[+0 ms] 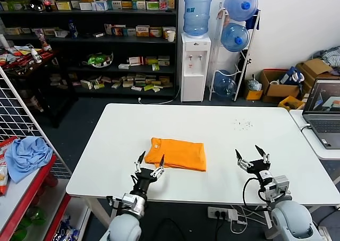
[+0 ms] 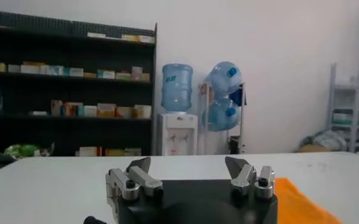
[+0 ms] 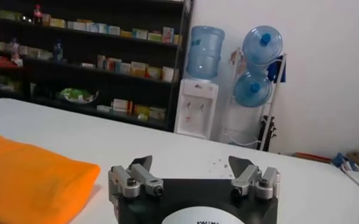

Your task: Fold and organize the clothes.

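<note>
The orange T-shirt [image 1: 177, 153] lies folded into a compact rectangle on the white table [image 1: 223, 129], a little left of the middle near the front. My left gripper [image 1: 151, 160] is open and empty at the table's front edge, just in front of the shirt's left end. Its view shows a corner of the shirt [image 2: 301, 204] beside the open gripper [image 2: 189, 164]. My right gripper [image 1: 253, 154] is open and empty near the front right, well right of the shirt. Its view shows the folded shirt [image 3: 33, 176] off to one side of the open gripper [image 3: 191, 163].
A laptop [image 1: 324, 111] sits on a side table at right. A red wire rack at left holds a light blue cloth [image 1: 27, 153]. Shelves, a water dispenser [image 1: 194, 66] and boxes stand behind the table. Small dark specks [image 1: 243, 125] dot the tabletop.
</note>
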